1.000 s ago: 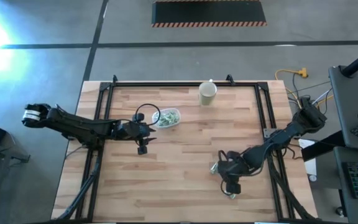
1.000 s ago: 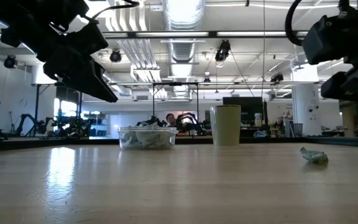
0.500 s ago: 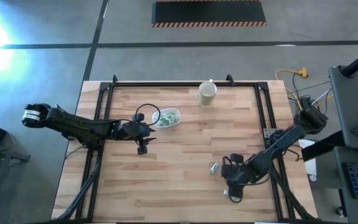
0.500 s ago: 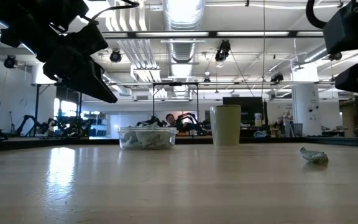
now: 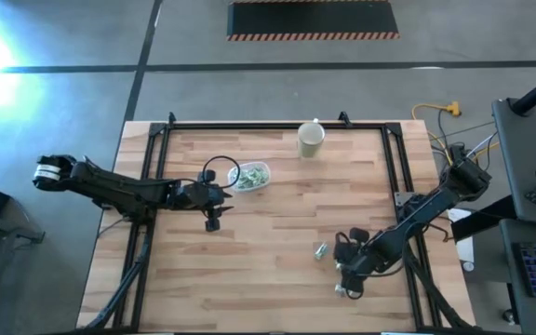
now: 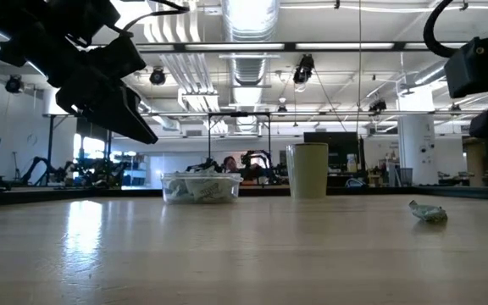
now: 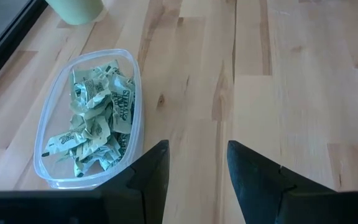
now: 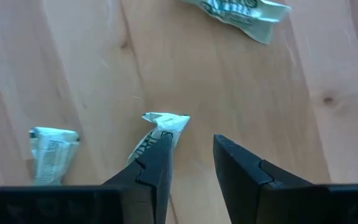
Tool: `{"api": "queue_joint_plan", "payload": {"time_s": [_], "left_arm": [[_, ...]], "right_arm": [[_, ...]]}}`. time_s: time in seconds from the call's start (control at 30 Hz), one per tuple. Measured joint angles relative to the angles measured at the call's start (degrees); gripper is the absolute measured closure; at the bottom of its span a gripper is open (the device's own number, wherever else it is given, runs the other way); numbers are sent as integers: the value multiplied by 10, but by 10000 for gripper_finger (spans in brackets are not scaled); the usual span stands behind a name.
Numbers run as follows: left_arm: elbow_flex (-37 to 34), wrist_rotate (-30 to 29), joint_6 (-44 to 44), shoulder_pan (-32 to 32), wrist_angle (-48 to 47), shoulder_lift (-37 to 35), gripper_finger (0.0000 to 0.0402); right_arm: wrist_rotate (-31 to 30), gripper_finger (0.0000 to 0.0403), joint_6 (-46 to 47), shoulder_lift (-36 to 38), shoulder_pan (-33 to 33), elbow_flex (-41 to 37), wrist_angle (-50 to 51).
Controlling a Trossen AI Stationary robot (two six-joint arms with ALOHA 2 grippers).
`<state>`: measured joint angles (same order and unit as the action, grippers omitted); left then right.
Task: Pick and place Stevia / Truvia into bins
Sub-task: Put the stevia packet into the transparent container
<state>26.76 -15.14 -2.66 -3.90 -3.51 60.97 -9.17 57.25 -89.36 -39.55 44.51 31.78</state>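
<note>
The left gripper (image 7: 194, 168) is hovering at 9 o'clock on the desk (image 5: 277, 223), fingers parted and empty, beside the tub (image 7: 42, 168) holding most sachets (image 7: 98, 118). The right gripper (image 8: 191, 158) is hanging at 4 o'clock, fingers apart around nothing, one crumpled sachet (image 8: 160, 127) touching its finger. Centring that sachet before closing is advisable.

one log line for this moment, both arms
left tool: open, idle beside tub | right tool: open over loose sachets | table
</note>
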Motion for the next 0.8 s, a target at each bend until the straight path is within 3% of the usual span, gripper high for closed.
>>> {"api": "queue_joint_plan", "payload": {"time_s": [0.57, 0.8], "left_arm": [[-1, 0, 0, 0, 0, 0, 256], [-1, 0, -1, 0, 0, 0, 256]], "right_arm": [[6, 269, -16, 0, -9, -1, -29], [2, 241, -38, 0, -10, -1, -41]]}}
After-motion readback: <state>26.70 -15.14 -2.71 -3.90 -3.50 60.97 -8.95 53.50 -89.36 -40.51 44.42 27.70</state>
